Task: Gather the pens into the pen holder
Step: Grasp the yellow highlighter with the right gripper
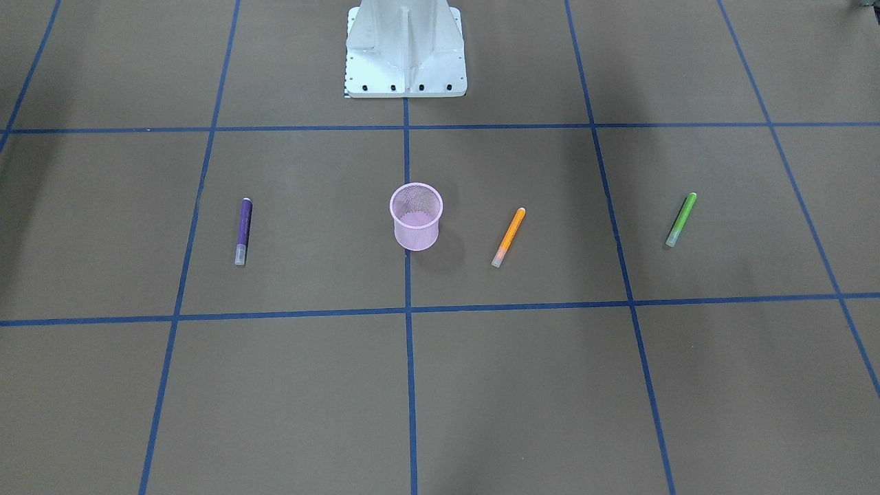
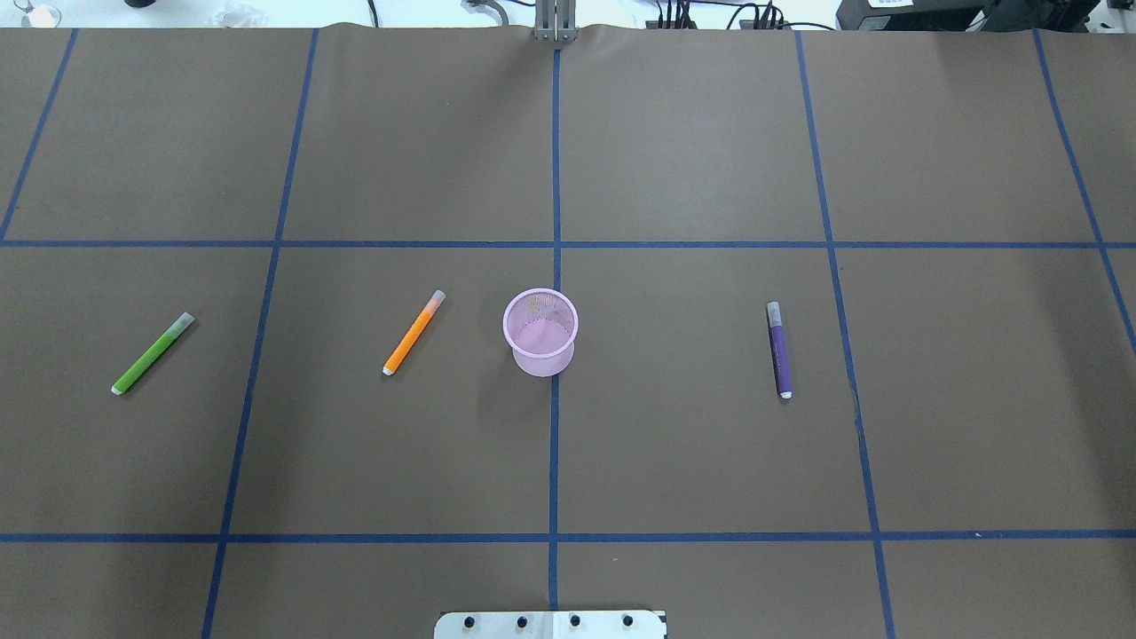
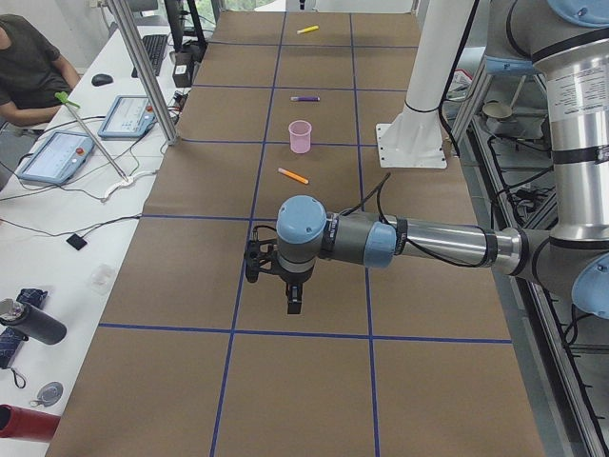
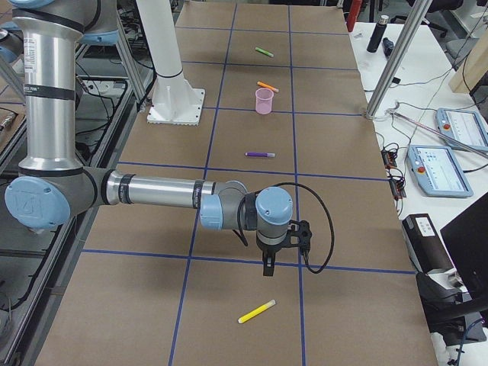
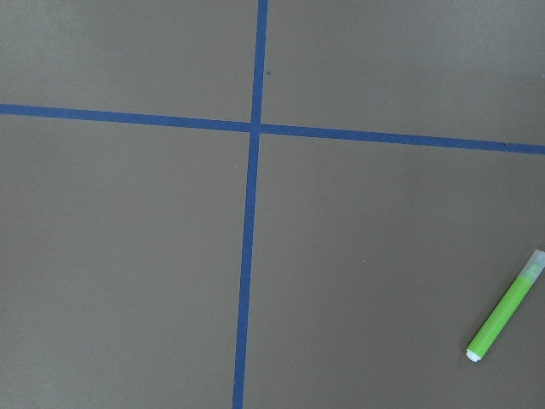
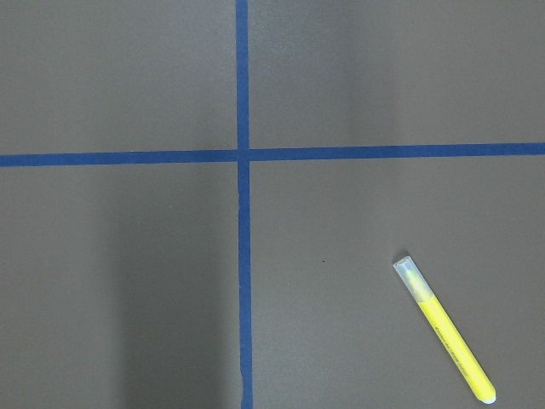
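Either side of the upright cup [image 2: 540,333] lie the orange pen [image 2: 414,333] and purple pen [image 2: 779,350] (green pen [image 2: 152,353], yellow pen [image 4: 256,311] farther out); left gripper [image 3: 295,305] and right gripper [image 4: 267,270] hover, openness impossible to tell.

The left arm [image 3: 428,246] sticks out flat over the table [image 3: 190,286], near the table's left end. Its left gripper [image 3: 295,303] points down and hangs above the table. The right arm [image 4: 152,191] does the same near the table's right end, and the right gripper [image 4: 268,265] points down too. I cannot tell if either gripper is open or closed.
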`<state>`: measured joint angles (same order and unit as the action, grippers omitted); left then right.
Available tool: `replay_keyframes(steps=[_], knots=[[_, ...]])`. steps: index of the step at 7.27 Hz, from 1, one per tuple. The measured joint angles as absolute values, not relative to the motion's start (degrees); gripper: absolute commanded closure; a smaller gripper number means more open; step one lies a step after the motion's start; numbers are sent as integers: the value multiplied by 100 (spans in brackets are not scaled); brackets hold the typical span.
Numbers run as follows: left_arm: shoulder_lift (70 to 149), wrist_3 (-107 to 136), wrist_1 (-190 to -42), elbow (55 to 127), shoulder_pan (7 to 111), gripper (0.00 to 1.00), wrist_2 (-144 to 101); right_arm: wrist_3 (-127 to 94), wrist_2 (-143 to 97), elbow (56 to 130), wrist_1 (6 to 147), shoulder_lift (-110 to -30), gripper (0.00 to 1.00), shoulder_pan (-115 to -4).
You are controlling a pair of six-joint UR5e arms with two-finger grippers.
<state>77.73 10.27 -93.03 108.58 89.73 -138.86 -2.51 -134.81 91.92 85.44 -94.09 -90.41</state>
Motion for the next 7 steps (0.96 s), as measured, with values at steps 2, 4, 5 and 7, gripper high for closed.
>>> replay_keyframes(steps=[2,4,5,7], knots=[[7774,1032,-9328,10849,8858,0,-13887,-244,-13523,9136,8479,-9413,0,-8784],[7776,1056,-9419,10850,8786,0,-13889,-263,-13559,8978,8018,-9473,0,-8662],[7773,1066,-9445,10853,8777,0,-13892,-253,-13556,8938,7712,-9570,0,-8635],[7772,1066,-9463,10849,8772,0,-13895,117,-13400,8664,7274,-9672,1,-8508]])
